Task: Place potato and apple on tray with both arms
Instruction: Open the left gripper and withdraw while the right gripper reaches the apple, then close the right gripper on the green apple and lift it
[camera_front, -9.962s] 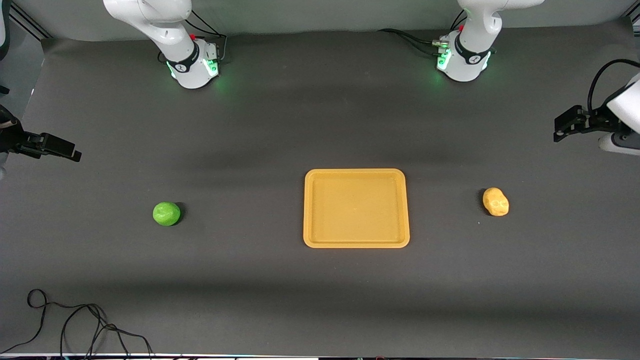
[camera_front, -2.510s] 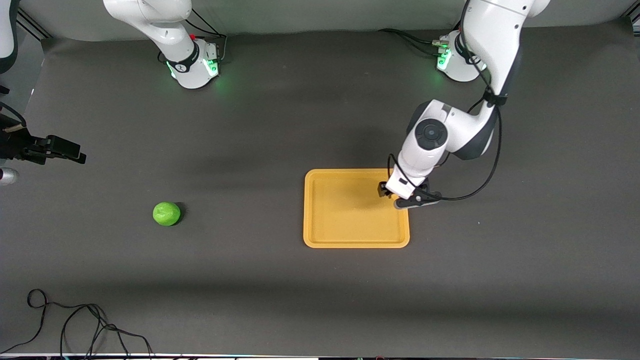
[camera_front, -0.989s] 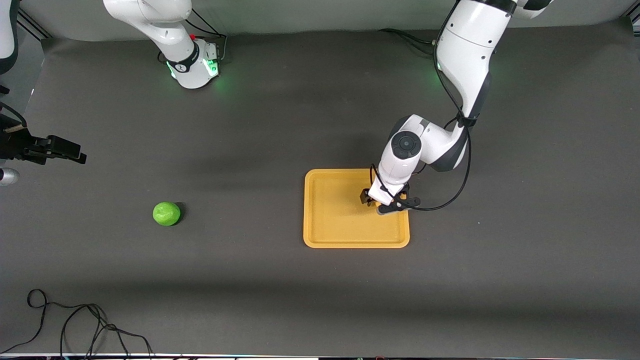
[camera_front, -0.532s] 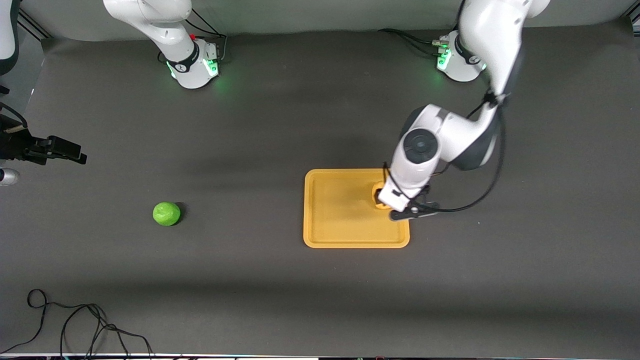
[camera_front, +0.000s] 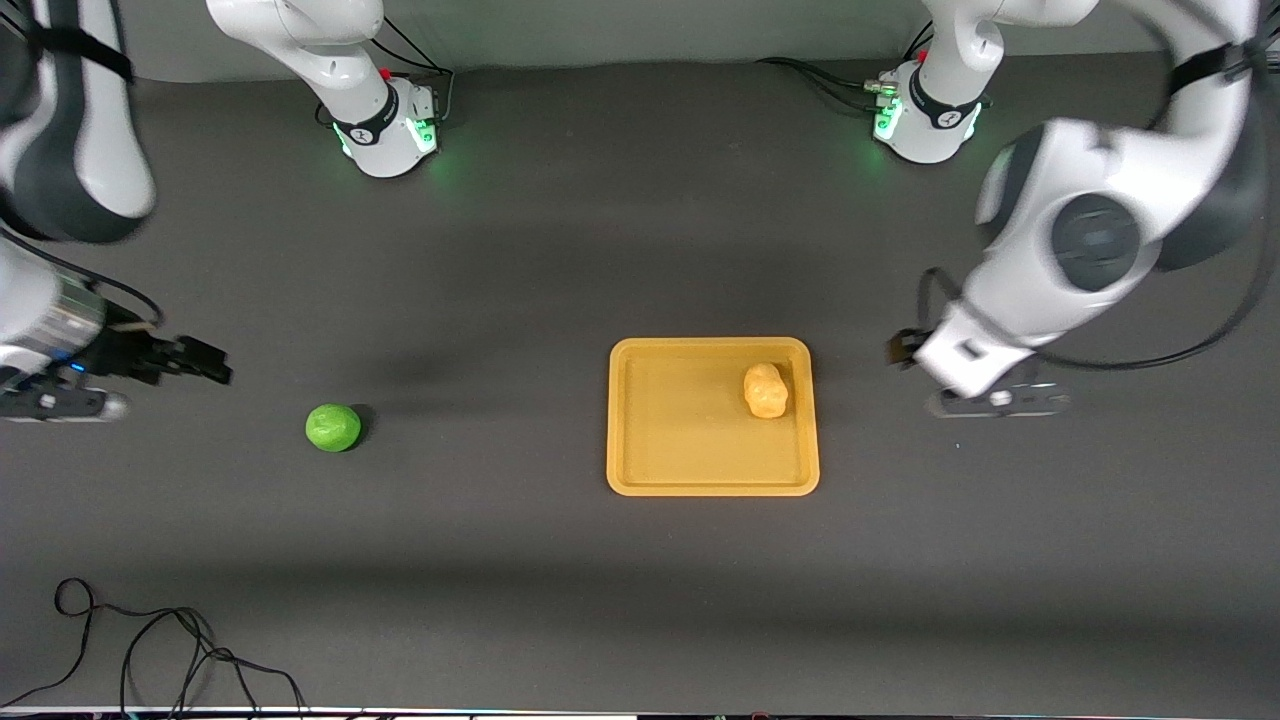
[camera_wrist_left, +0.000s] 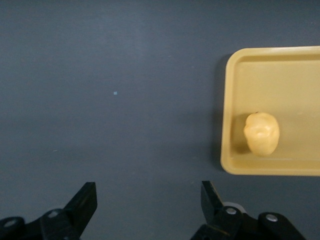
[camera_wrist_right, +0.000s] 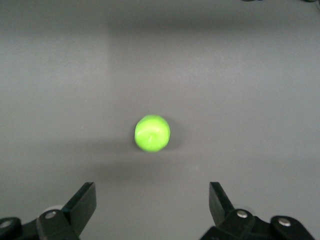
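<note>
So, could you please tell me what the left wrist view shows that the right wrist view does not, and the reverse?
Only the left wrist view shows the potato lying in the tray, near one corner, with the open left end effector over bare table beside the tray.

Only the right wrist view shows the apple, alone on the table, with the open right end effector empty and clear of it.

Both show the same dark grey table cover and two spread black fingers holding nothing.
</note>
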